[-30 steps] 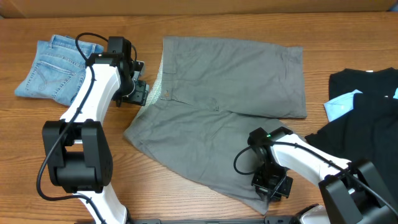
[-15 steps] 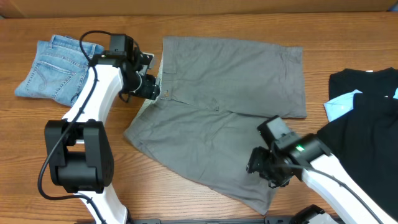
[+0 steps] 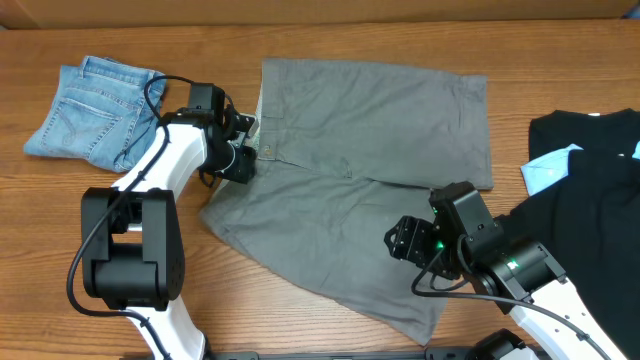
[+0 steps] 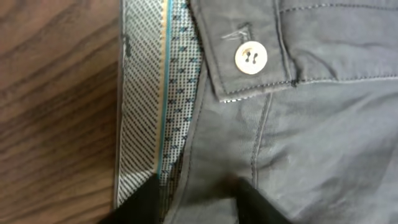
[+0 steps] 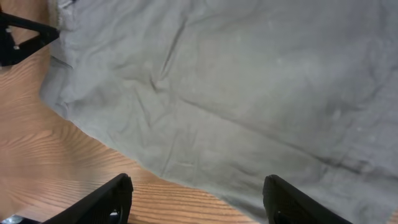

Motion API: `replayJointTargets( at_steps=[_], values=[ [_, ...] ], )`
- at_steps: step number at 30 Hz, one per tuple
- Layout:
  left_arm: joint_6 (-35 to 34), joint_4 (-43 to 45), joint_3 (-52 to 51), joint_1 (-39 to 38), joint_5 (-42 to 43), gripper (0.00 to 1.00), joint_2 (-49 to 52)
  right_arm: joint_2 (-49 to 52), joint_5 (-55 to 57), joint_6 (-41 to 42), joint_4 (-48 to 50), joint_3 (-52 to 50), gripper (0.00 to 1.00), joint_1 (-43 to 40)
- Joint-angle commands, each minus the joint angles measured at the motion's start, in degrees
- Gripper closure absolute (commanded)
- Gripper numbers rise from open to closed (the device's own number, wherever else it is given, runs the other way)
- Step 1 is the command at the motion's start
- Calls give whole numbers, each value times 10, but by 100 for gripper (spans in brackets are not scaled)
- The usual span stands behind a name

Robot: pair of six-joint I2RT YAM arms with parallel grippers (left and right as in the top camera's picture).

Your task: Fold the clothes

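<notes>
The large grey-green shorts (image 3: pixel 370 160) lie spread flat mid-table, waistband to the left. My left gripper (image 3: pixel 244 152) is at the waistband by the fly. In the left wrist view its jaws (image 4: pixel 199 202) stand open astride the waistband edge, one finger on the patterned lining (image 4: pixel 149 112), the other on the grey cloth below the button (image 4: pixel 250 58). My right gripper (image 3: pixel 398 240) hovers open over the lower leg. In the right wrist view (image 5: pixel 202 199) its fingertips (image 5: pixel 109 196) are wide apart above the hem and bare wood.
Pale-blue denim shorts (image 3: pixel 90 110) lie folded at the far left. Black garments (image 3: pixel 590 190) with a light-blue patch (image 3: pixel 550 165) are piled at the right edge. The wooden table (image 3: pixel 300 310) shows in front of the shorts.
My left gripper has swung down from beside the shorts onto the waistband. My right gripper has lifted off the lower hem and moved up and left over the leg.
</notes>
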Motion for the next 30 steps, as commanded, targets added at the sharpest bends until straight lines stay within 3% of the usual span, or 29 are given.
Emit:
replayJointTargets(
  at_steps=[1,2,10,15,22,30],
  values=[
    [10,-2,-3,-3,0,91,5,-5,10,-15,4,12,29,-2],
    [10,-7,-3,-1,-6,96,5,-5,10,-17,4,12,29,-2],
    [-50,-56,-3,54,-96,96,5,-1,54,-17,-5,12,29,-2],
    [-75,-83,-3,124,-104,96,5,26,83,-15,-12,9,28,-2],
    [-104,-95,-3,195,-78,96,2,131,86,-14,-18,9,25,-23],
    [-96,-100,10,196,-58,96,-30,267,97,-55,49,9,25,-63]
  ],
)
